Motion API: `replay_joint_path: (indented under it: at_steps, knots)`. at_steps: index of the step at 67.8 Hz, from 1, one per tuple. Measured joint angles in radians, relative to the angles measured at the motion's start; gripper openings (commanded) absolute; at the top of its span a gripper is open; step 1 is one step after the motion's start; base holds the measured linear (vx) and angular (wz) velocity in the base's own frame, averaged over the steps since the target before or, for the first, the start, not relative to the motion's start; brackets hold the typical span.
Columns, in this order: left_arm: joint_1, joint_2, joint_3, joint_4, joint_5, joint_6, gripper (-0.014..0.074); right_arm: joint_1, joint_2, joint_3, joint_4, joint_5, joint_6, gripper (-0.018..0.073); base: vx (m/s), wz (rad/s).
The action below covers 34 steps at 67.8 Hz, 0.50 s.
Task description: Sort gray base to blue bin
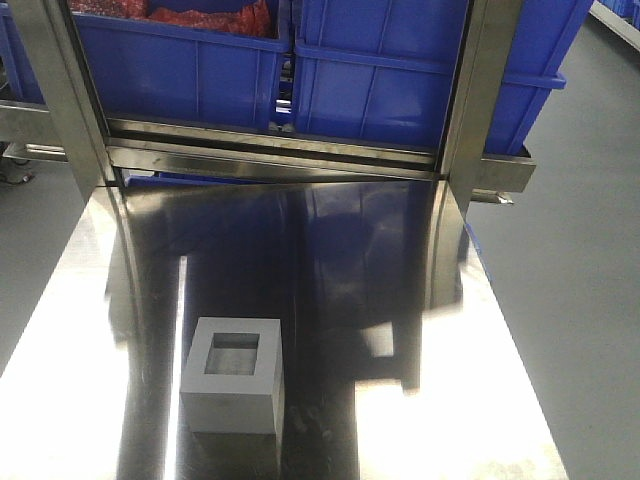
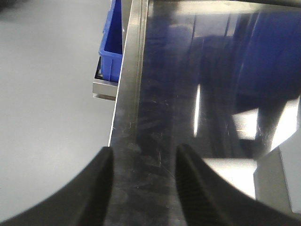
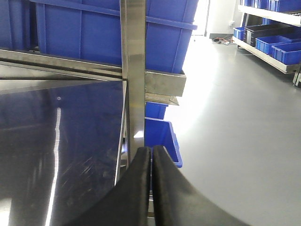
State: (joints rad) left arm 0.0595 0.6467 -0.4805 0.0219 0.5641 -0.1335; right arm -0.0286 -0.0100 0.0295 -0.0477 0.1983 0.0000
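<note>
Currently the gray base point(image 1: 233, 375) sits on the steel bench point(image 1: 480, 400), recess facing up, well apart from the blue bin point(image 1: 420, 90) on the rack shelf behind. Left claw point(image 2: 143, 155) spread wide and empty over the bench's left edge; right claw point(image 3: 151, 153) pressed closed on nothing, near the rack post point(image 3: 134, 70)

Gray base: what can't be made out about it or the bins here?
- Gray base: left wrist view shows only a corner, cut by the right edge.
- Blue bin: inside hidden by its front wall and the top edge, front view.
- Floor bin: partly behind the post, right wrist view.
</note>
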Motion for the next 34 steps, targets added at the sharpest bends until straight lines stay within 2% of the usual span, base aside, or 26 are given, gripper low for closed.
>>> replay_joint_path:
  at_steps: [23, 28, 34]
  knots:
    - [0.0, 0.0, -0.004, -0.022, -0.039, 0.0, 0.0428, 0.0, 0.0, 0.0, 0.0, 0.0, 0.0, -0.0005, 0.0, 0.0]
    - [0.0, 0.005, -0.025, -0.073, -0.032, 0.016, 0.0428, 0.0, 0.0, 0.0, 0.0, 0.0, 0.0, -0.0005, 0.0, 0.0]
    - [0.0, 0.039, -0.075, -0.19, -0.008, 0.093, 0.0428, 0.0, 0.0, 0.0, 0.0, 0.0, 0.0, -0.0005, 0.0, 0.0]
